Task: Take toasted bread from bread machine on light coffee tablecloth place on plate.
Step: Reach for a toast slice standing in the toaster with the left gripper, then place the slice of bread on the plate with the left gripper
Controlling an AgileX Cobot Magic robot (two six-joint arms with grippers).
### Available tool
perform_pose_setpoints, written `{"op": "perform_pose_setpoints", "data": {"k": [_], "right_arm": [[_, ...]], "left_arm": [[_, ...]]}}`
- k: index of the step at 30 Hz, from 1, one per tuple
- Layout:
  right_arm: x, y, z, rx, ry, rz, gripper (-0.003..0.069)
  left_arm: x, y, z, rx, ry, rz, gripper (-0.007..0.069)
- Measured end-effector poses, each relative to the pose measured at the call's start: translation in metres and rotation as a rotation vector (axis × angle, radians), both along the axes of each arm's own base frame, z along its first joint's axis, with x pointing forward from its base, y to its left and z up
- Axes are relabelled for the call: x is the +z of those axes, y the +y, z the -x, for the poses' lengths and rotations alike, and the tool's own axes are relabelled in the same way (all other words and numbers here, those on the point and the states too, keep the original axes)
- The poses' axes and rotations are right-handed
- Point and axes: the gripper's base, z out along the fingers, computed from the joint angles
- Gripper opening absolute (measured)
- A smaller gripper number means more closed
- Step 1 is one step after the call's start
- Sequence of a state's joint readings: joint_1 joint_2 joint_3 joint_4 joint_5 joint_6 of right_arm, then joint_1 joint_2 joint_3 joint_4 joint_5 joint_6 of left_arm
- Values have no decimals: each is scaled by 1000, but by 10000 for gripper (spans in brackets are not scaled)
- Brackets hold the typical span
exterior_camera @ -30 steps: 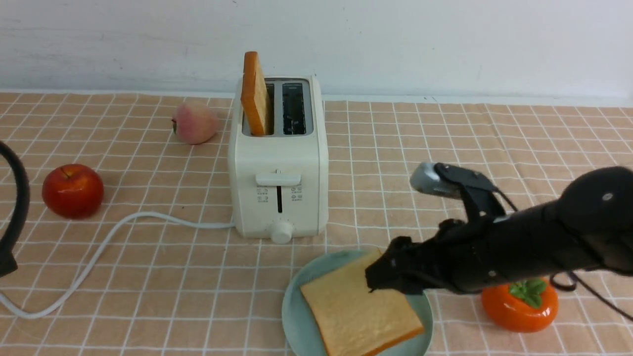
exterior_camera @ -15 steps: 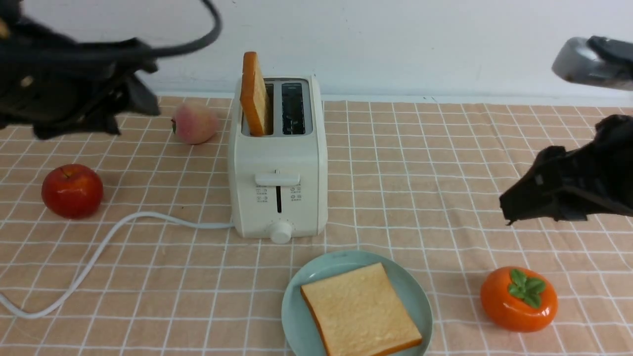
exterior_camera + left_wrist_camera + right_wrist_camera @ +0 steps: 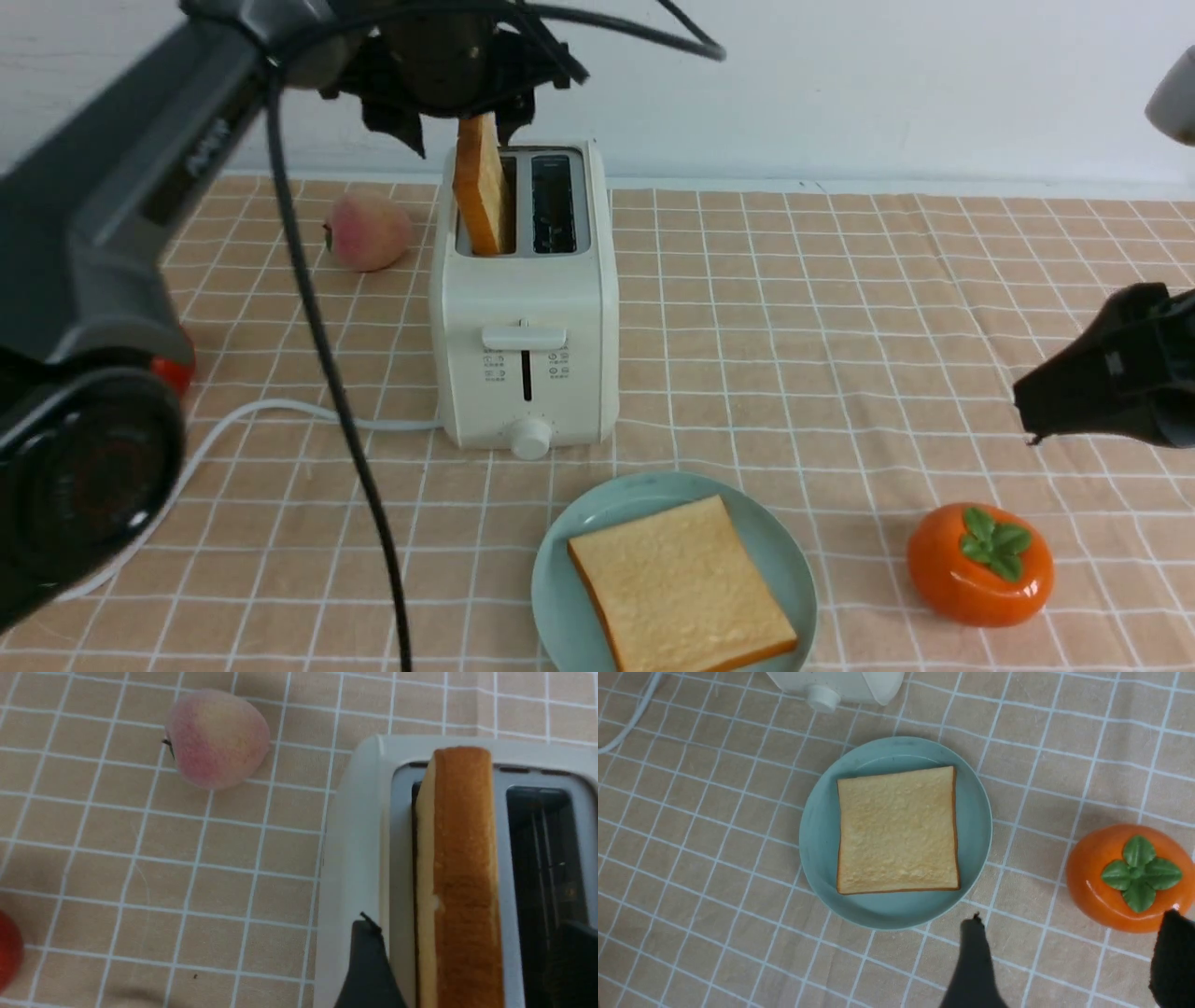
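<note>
Thick golden toast [image 3: 460, 872], brown crust, upright in cream toaster [image 3: 355, 858]; left fingers [image 3: 369, 970], right fingers [image 3: 976, 966] spread

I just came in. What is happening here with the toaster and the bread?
The robot is emptying the bread machine onto the plate. One slice lies flat on the plate. The second slice stands upright in the machine. The left gripper hovers over it, open, one finger on each side, not gripping yet. The right gripper hangs open and empty off to the right.

Light coffee tablecloth [image 3: 840, 280]; on it bread machine [image 3: 525, 317], plate [image 3: 780, 560], peach [image 3: 367, 231], apple [image 3: 175, 371], persimmon [image 3: 980, 565], cord [image 3: 401, 426]
</note>
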State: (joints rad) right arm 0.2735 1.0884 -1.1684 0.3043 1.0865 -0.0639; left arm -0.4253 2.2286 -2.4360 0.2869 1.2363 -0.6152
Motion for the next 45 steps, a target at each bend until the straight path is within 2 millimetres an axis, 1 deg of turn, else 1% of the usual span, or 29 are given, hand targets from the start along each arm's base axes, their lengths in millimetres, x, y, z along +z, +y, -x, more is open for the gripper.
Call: {"op": "perform_pose_setpoints", "data": {"k": [1, 2, 3, 6, 7, 8, 12, 13, 14, 15, 16, 18, 20, 21, 23, 25, 26, 27, 28, 30, 32, 33, 35, 36, 40, 41, 42, 43, 45], "right_arm": [[0, 0, 0, 1, 3, 1, 479], [-1, 0, 1, 5, 17, 9, 478], [-1, 0, 1, 5, 17, 9, 477], [-2, -1, 2, 8, 30, 24, 477], [-2, -2, 2, 7, 29, 28, 477], [-2, -2, 2, 7, 29, 28, 477], [-2, -2, 2, 6, 27, 35, 477], [-3, -3, 2, 5, 25, 41, 477], [-3, -3, 2, 4, 24, 44, 477], [-3, -4, 2, 2, 22, 53, 477], [-3, -4, 2, 2, 21, 56, 477], [-3, -5, 1, -2, 16, 75, 476], [-3, -6, 1, -3, 13, 78, 476], [-3, -6, 1, -3, 13, 77, 476], [-3, -5, 1, -2, 12, 66, 476], [-3, -4, 1, 0, 15, 56, 476], [-3, -4, 1, 0, 15, 56, 476], [-3, -4, 1, 1, 16, 52, 476], [-2, -3, 1, 2, 19, 42, 476], [-2, -2, 2, 3, 20, 37, 476], [-2, -2, 2, 3, 21, 35, 476], [-2, -2, 2, 3, 21, 35, 476], [-2, -2, 2, 3, 22, 33, 476], [-2, -2, 2, 4, 23, 31, 476], [-2, -1, 3, 9, 34, 13, 476], [-2, 0, 3, 10, 35, 8, 476], [-2, 0, 3, 10, 36, 7, 476], [-2, 1, 3, 11, 38, 0, 476], [-1, 1, 3, 13, 40, -9, 476]], "left_arm": [[-4, -1, -1, 0, 8, 0, 449], [-17, -4, -6, 0, 46, -8, 373], [-17, -4, -6, 0, 46, -8, 364], [-22, -3, -8, 0, 59, -1, 143], [-20, -3, -7, -1, 56, 2, 97], [-19, -3, -7, -1, 55, 3, 97], [10, 4, 5, -2, -5, 10, 99], [44, 12, 21, -6, -74, 21, 99], [48, 13, 23, -7, -83, 22, 99], [92, 25, 49, -19, -172, 51, 99], [97, 27, 52, -20, -182, 55, 99], [162, 46, 105, -71, -313, 144, 99], [196, 55, 143, -139, -383, 213, 99], [210, 59, 162, -180, -409, 256, 99], [236, 65, 217, -340, -448, 361, 99], [240, 67, 252, -470, -429, 422, 99], [240, 67, 259, -493, -417, 440, 99], [237, 67, 270, -542, -403, 449, 99], [218, 67, 298, -668, -327, 497, 99], [196, 66, 313, -731, -287, 548, 99], [163, 65, 324, -763, -277, 621, 99], [155, 65, 326, -764, -260, 639, 99], [109, 62, 326, -758, -250, 715, 99], [97, 61, 326, -764, -244, 723, 99], [10, 44, 298, -705, -69, 815, 99], [-4, 40, 290, -702, -48, 817, 99], [-7, 39, 287, -690, -36, 826, 99], [-34, 29, 266, -666, 7, 844, 99], [-53, 20, 246, -639, 28, 870, 99]]}}
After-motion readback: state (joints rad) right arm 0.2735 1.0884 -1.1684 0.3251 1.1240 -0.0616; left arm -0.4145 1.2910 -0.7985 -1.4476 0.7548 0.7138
